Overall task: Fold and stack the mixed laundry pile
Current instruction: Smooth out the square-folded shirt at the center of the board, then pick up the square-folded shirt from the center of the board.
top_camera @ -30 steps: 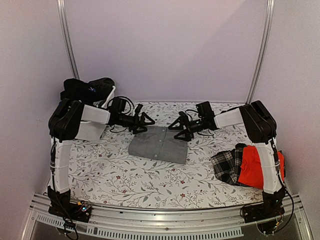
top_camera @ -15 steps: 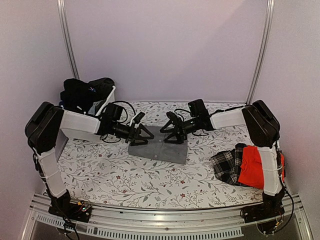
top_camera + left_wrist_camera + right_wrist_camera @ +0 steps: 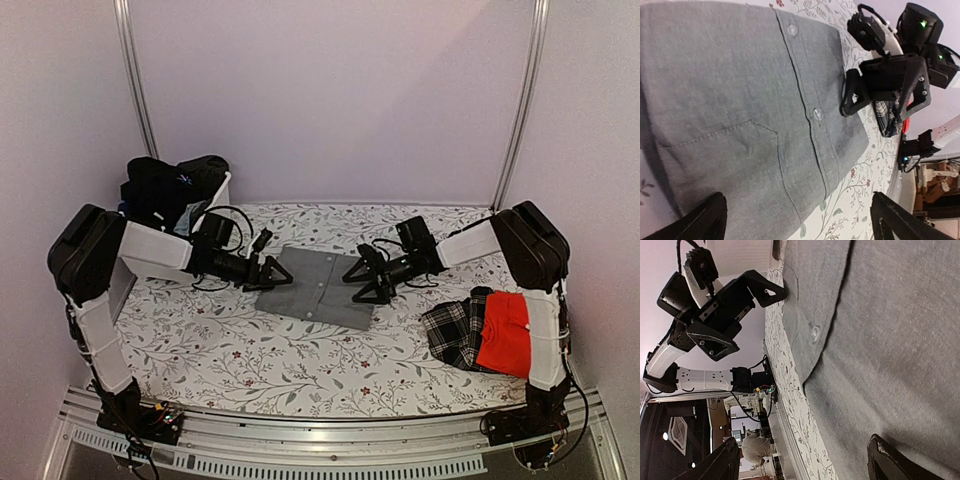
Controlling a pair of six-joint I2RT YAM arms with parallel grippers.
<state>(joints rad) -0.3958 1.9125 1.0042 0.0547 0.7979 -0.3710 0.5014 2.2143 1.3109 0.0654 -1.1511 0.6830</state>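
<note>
A folded grey shirt (image 3: 318,288) lies flat, button placket up, near the middle of a floral-patterned table (image 3: 250,350), with a robot arm reaching in low from each side. The left gripper (image 3: 272,274) sits at the shirt's left edge with its fingers (image 3: 700,222) spread wide, and its wrist camera shows the grey cloth, a chest pocket and two buttons filling the gap between them. The right gripper (image 3: 358,287) faces it from the shirt's right edge, and its fingers (image 3: 890,455) are likewise spread apart over the fabric, holding nothing. Whether either set of fingertips is actually pressing on the cloth cannot be told from these views. Near the table's right front corner, beside the right arm's upright section, a black-and-white plaid cloth (image 3: 452,330) lies touching a red shirt (image 3: 503,335), with the plaid on the side nearer the table's centre. At the far left corner a white tub (image 3: 222,190) holds a heaped black garment (image 3: 170,180), which rises above its rim.
</note>
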